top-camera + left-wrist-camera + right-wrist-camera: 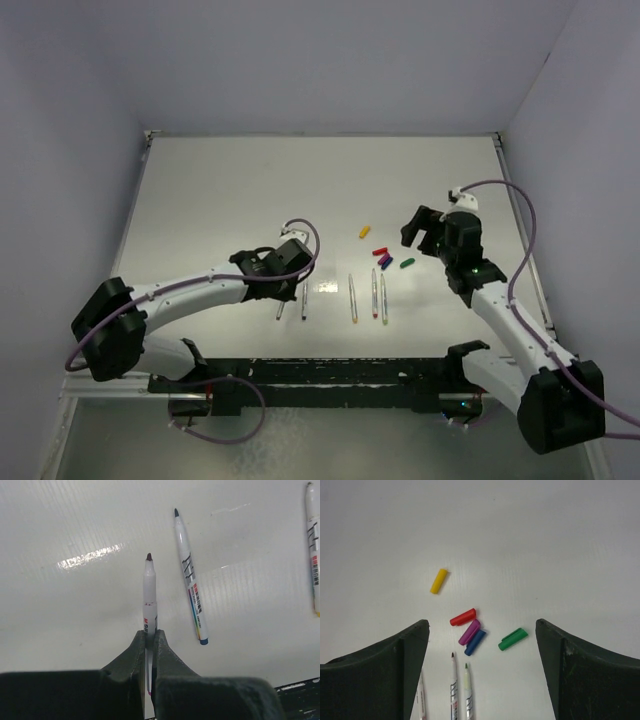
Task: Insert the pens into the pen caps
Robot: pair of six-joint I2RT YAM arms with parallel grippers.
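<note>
Top external: pens (pixel 352 298) on white table (pixel 250 180) between lavender walls (pixel 300 60).

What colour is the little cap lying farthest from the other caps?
Yellow. The lone cap shows best in the right wrist view.

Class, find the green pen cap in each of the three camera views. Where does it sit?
Top external: the green cap lies right of centre, rightmost of the caps.
Left wrist: not in it.
Right wrist: green cap just right of centre, lower half.
Shared landmark: the red cap, up and left of it in both those views.
</note>
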